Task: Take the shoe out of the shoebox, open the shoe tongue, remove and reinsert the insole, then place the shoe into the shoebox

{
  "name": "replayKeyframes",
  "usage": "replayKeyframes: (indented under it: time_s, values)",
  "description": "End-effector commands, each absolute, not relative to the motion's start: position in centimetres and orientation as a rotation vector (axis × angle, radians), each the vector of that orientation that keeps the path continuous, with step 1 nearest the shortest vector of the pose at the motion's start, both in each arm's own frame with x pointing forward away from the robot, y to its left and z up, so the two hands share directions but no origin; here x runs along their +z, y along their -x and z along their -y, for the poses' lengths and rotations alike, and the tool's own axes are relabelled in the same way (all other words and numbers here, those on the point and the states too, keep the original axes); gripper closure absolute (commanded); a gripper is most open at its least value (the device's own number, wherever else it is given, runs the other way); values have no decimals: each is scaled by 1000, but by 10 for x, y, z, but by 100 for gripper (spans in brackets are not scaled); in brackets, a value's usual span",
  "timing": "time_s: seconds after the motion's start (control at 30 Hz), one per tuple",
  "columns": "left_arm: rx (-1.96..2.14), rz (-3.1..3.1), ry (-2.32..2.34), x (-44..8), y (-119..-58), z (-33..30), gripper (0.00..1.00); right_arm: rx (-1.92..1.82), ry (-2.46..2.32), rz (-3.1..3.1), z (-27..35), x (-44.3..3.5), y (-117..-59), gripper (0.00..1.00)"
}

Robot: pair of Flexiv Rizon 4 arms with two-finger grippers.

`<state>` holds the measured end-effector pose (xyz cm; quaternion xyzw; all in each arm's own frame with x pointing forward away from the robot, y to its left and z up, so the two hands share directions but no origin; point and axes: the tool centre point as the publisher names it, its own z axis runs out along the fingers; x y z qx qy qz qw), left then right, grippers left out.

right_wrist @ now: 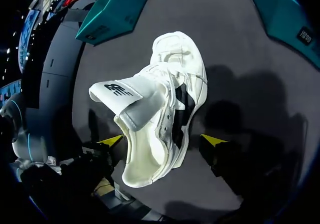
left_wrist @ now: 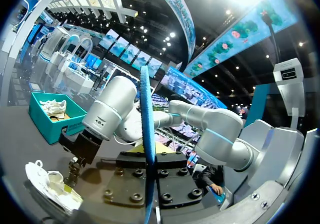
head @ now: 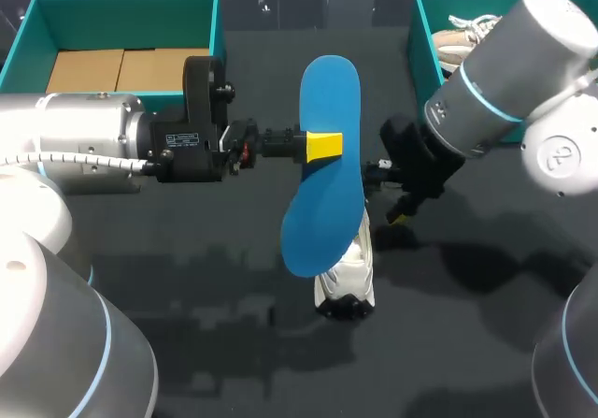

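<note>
A blue insole (head: 322, 170) hangs on edge above the table's middle, and my left gripper (head: 324, 145) is shut on its middle. In the left wrist view the insole (left_wrist: 145, 134) stands edge-on between the fingers. Under its lower end a white shoe (head: 348, 270) rests on the dark table. In the right wrist view the shoe (right_wrist: 167, 98) lies under my right gripper (right_wrist: 161, 140), with its tongue (right_wrist: 120, 91) folded back and its inside bare. The right gripper (head: 397, 203) is open, one yellow tip on each side of the shoe's heel end, apart from it.
A teal shoebox (head: 33, 25) with a cardboard floor stands at the back left. Another teal box (head: 420, 35) at the back right holds a second shoe (head: 458, 39). My right arm crosses in front of that box.
</note>
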<state>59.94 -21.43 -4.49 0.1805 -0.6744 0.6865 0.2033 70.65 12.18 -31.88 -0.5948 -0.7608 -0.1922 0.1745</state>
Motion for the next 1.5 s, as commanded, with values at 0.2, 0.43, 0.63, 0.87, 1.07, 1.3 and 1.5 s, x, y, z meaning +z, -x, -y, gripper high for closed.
replayKeyframes:
  time_s: [0.2, 0.43, 0.63, 0.87, 1.07, 1.3, 1.5]
  values:
    - [1920, 1879, -506, -46, -598, 216, 100, -583, 1690, 2149, -108, -310, -697, 0]
    - [2063, 2101, -247, -36, -613, 217, 100, -707, 1691, 2048, -102, -286, -697, 0]
    - [2250, 2309, 196, -33, -634, 217, 100, -782, 1720, 1945, -88, -258, -696, 0]
    - [2316, 2467, 674, -44, -655, 221, 100, -880, 1692, 1856, -81, -231, -703, 0]
    - [2335, 2495, 1016, -49, -655, 221, 100, -953, 1613, 1816, -94, -217, -716, 0]
    - [2335, 2495, 1016, -49, -655, 221, 100, -953, 1613, 1816, -94, -217, -716, 0]
    - [2289, 2562, 1226, -64, -661, 218, 100, -988, 1569, 1764, -96, -215, -723, 0]
